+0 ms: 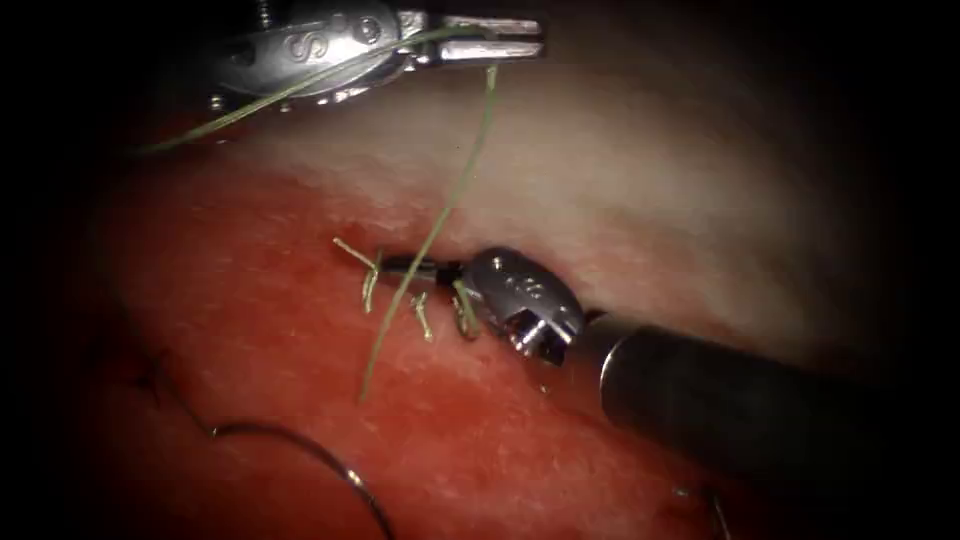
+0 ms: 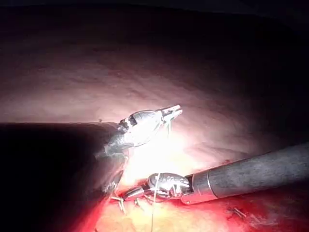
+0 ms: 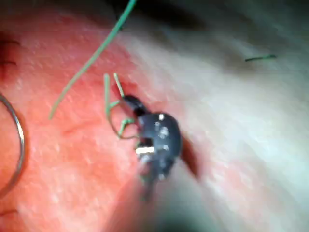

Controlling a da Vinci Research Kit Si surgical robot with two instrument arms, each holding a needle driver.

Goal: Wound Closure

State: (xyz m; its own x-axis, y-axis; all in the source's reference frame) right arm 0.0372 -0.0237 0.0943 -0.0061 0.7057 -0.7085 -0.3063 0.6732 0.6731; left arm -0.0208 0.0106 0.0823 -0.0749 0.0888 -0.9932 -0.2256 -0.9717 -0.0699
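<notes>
While the left claw [image 1: 520,38] hangs above the tissue [image 1: 640,170] pinching the thread [image 1: 455,195], the right claw [image 1: 405,267] lies pressed together at the cut [image 1: 425,290] among cut ends [image 1: 362,272], needle [image 1: 300,455] lying loose on red fluid [image 1: 250,330] lower left.

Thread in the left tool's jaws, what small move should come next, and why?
Probably a slight lift of the left tool, to carry the thread's free end clear of the right tool. Its jaws are shut on the thread, which hangs in a loose curve across the right tool at the cut. The needle lies free on the tissue, left of the cut, held by neither tool.
</notes>
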